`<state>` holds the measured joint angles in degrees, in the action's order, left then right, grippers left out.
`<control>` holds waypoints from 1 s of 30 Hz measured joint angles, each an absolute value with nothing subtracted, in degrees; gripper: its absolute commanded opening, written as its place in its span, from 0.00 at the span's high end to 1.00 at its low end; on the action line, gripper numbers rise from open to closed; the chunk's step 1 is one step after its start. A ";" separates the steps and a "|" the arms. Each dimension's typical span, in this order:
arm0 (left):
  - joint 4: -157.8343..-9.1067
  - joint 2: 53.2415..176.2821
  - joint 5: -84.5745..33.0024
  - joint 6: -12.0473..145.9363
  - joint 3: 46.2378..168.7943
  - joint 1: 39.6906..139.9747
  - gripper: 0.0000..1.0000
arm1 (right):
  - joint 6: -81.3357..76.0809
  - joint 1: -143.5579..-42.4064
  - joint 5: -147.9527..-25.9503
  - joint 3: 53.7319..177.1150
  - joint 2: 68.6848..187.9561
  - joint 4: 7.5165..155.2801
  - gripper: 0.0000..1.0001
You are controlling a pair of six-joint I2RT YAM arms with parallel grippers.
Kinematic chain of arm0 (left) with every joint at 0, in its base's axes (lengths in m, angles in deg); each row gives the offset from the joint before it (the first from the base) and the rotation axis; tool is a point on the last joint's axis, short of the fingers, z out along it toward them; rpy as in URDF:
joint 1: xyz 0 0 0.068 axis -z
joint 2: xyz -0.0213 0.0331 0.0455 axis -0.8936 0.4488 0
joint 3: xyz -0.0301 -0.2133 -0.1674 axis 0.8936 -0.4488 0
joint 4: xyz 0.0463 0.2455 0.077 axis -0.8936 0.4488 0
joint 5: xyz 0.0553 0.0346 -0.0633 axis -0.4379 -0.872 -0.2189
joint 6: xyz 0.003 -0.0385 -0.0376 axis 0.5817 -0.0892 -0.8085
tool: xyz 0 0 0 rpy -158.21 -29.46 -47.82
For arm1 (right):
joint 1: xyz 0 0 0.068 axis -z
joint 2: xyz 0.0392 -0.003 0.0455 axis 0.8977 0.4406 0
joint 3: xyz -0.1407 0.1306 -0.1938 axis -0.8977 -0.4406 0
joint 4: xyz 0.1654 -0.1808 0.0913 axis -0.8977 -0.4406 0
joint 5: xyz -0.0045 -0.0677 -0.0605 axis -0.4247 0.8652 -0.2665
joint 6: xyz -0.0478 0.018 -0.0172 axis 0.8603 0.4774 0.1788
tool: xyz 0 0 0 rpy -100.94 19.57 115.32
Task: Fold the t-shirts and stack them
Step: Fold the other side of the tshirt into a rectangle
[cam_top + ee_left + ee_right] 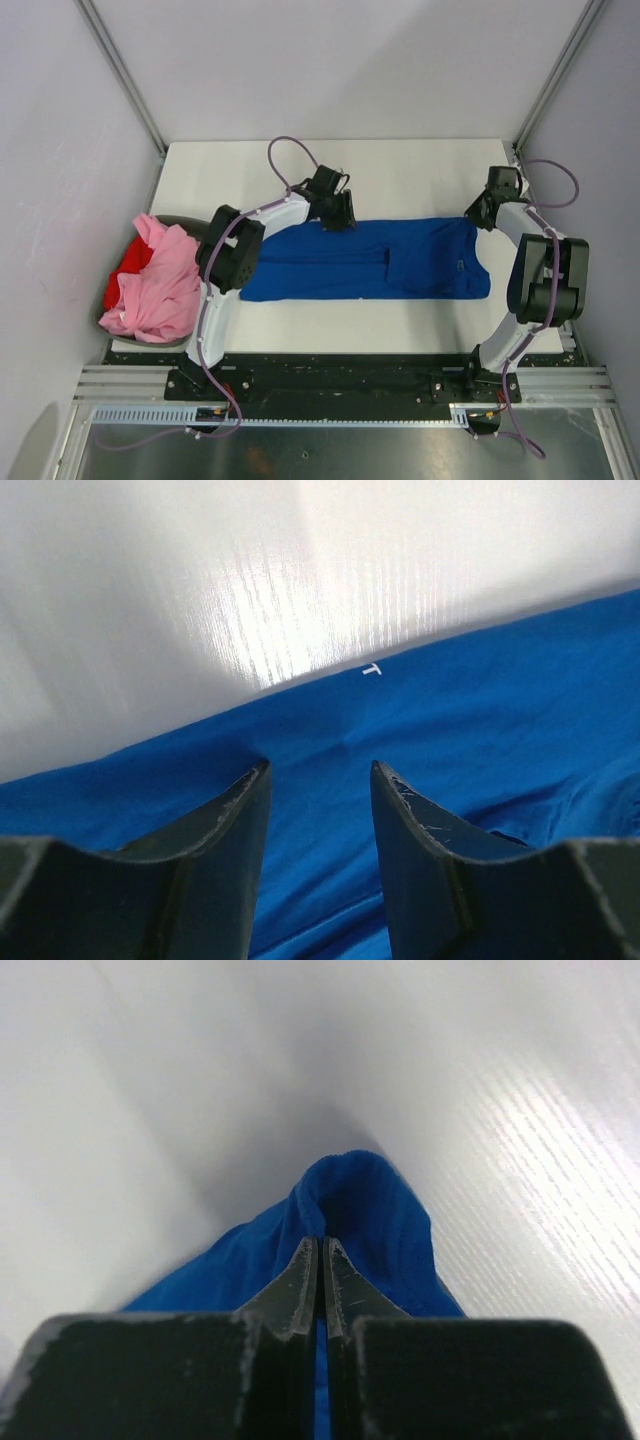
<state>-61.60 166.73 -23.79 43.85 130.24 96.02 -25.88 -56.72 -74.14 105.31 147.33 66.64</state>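
With the right tool (320, 1245) pinching the far right corner of the blue t-shirt (370, 260) spread across the bench (420, 170), the left tool (318, 768), open astride its far edge, should close before both lift evenly.

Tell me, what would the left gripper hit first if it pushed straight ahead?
Probably the blue shirt: the left gripper, jaws open, points down at the cloth near its edge, with bare table beyond. Depth is hard to judge.
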 measured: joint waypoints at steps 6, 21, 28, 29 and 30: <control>-62.36 166.73 -23.11 42.89 129.93 95.74 0.50 | -27.17 -55.43 -73.90 105.74 146.15 65.57 0.99; -62.47 166.75 -22.36 42.47 129.91 95.45 0.50 | -27.73 -54.23 -73.05 105.74 149.56 61.79 0.64; -62.45 166.75 -21.86 42.49 129.91 95.32 0.50 | -27.76 -54.75 -72.61 105.72 143.07 57.98 0.70; -62.45 166.75 -21.82 42.49 129.91 95.30 0.50 | -27.76 -55.19 -72.37 105.72 141.52 57.83 0.71; -62.45 166.75 -21.77 42.49 129.91 95.30 0.50 | -27.76 -55.80 -72.13 105.72 140.16 57.79 0.72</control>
<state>-62.45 166.75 -21.77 42.49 129.91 95.30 -27.76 -55.80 -72.13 105.72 140.16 57.79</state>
